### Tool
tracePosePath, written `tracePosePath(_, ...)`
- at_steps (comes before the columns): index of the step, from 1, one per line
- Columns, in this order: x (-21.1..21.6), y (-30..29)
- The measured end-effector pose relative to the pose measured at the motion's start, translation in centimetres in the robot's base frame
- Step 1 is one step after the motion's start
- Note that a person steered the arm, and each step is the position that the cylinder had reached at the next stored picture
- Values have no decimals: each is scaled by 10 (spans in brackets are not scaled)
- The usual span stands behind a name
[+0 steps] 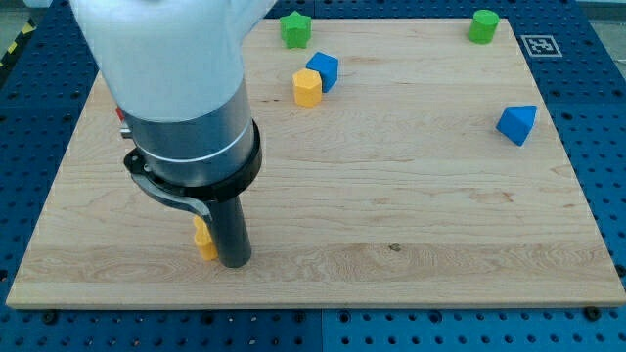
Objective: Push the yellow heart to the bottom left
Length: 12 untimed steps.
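Nearest the view's bottom: my tip (233, 262) resting on the wooden board (411, 225), touching the right flank of the yellow heart (204, 239), which is showing only as a sliver at the rod's left edge, most of it hidden behind the rod. No jaws on this tool, a plain rod holding nothing, merely bearing against the block. Heart sitting in the board's lower left quarter, some way short of the corner itself. Judged light, rigid and small, likely sliding freely on smooth wood and apt to spin if pressed off-centre; no grasp possible, so contact best kept on the upper right side, in line with the corner. Farther up: yellow block (307, 88), shape uncertain, touching a blue block (323, 70) at the view's upper middle; blue block (516, 124) at the right, well apart. Farthest: green block (295, 30) and green cylinder (482, 26) lying near the top edge. Something red (121, 115) peeking behind the arm, too hidden to identify.
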<state>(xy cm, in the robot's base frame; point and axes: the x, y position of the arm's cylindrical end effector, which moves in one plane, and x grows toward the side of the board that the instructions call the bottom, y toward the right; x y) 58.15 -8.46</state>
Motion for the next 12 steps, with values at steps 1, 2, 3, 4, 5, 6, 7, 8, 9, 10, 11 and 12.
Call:
tracePosePath(1, -28, 0)
tracePosePath(2, -47, -5)
tracePosePath(3, -47, -14)
tracePosePath(4, -47, -32)
tracePosePath(5, -47, -50)
tracePosePath(6, -41, -61)
tracePosePath(7, -47, -57)
tracePosePath(8, -48, -15)
tracePosePath(9, -36, -14)
tracePosePath(10, -29, -41)
tracePosePath(11, -16, -63)
tracePosePath(12, -11, -71)
